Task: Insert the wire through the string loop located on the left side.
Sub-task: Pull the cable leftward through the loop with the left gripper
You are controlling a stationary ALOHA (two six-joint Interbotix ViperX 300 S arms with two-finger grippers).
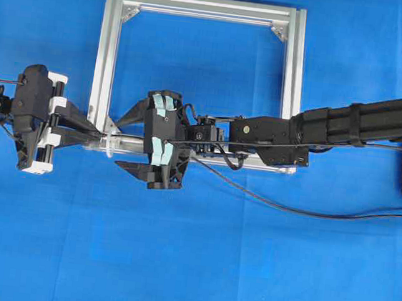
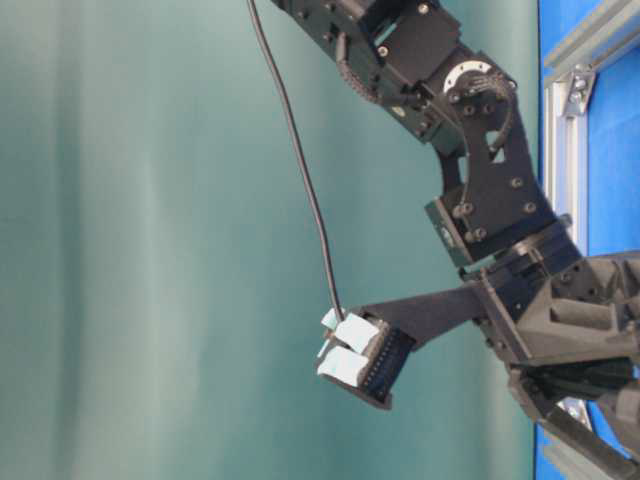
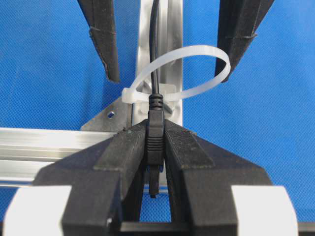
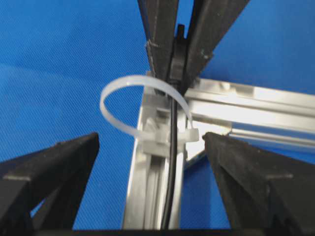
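Observation:
The wire (image 3: pixel 153 44) is a thin black cable, and it passes through the string loop (image 3: pixel 197 53), a whitish translucent ring standing on the aluminium frame's near left corner. My left gripper (image 3: pixel 156 127) is shut on the wire's black plug just past the loop. My right gripper (image 4: pixel 151 140) is open on the other side of the loop (image 4: pixel 115 105). The wire (image 4: pixel 172 167) runs between its spread fingers (image 4: pixel 59 167) untouched. Overhead, the left gripper (image 1: pixel 91 137) and right gripper (image 1: pixel 118 142) face each other at that corner.
The silver aluminium frame (image 1: pixel 107 54) lies flat on the blue cloth, with triangular corner brackets. The wire (image 1: pixel 289 203) trails right across the cloth and runs in front of the right arm (image 2: pixel 300 170). Open cloth lies in front of both arms.

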